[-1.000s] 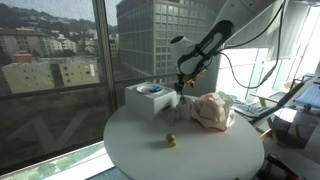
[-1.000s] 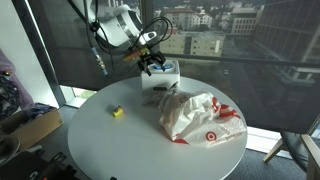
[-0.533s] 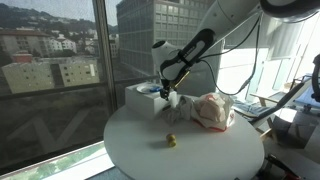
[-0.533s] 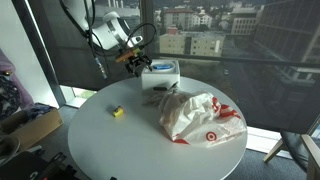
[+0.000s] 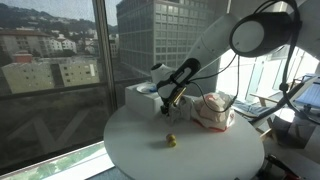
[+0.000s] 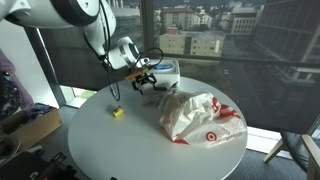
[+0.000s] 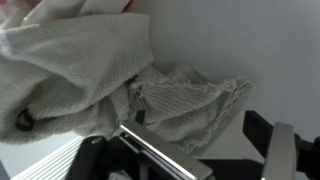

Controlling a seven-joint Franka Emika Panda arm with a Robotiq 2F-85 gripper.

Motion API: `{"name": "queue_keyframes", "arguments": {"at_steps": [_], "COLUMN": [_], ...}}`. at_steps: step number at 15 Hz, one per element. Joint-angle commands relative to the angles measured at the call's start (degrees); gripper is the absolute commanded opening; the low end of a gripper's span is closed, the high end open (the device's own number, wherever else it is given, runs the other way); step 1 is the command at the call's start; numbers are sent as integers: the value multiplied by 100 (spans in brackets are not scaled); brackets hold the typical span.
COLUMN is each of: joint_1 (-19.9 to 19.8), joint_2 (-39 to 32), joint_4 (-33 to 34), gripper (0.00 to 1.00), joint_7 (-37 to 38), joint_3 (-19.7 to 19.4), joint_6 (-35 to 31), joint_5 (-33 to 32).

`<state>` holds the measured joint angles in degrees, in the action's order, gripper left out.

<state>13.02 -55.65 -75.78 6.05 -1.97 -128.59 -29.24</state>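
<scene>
Round white counter (image 6: 120, 150) carries a yellow block (image 6: 117, 112) nearest; beyond, the end effector (image 6: 143, 82), jaws released and empty, has descended from the white box (image 6: 165, 70) to just above the grey knit cloth (image 7: 160, 95) beside the bag (image 6: 200, 117).

Claw (image 7: 195, 140) spread wide over a knitted cloth (image 7: 80, 70) on the white desk (image 7: 240, 40)

The pale grey cloth lies crumpled ahead of the claw and to its left, filling the upper left of the view. One looser fold reaches down between the two dark fingers (image 7: 275, 145). Whether either finger touches that fold cannot be told. Bare desk stretches ahead and to the right. A sliver of red shows at the cloth's far edge.
</scene>
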Motion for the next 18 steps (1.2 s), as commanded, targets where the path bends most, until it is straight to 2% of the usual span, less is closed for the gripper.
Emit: {"name": "queue_keyframes", "arguments": {"at_steps": [1,4,5,6,7,8,11,15,16,18], "joint_1": [-157,-339,-376,-414,-435,-455,-495,-498,-499,-503], "joint_2": [-717,-1020,-1116,-1203,-1283,-1343,-1361,-759,-569,-35], "joint_4": [819,1106,1192,1278,1359,1434,1478,860,681,214], "gripper": [100,100,75,74,68,58,36,5,0,0], "joint_7": [-279,-285,-343,-417,-462,-502,-572,-557,-585,-650], "joint_3": [-53,-33,-34,-27,-27,-25,32,104,142,204], "joint_6": [19,-73,-81,-71,-45,-50,7,160,262,613], "joint_5": [466,839,924,992,1066,1129,1358,1584,1646,1741]}}
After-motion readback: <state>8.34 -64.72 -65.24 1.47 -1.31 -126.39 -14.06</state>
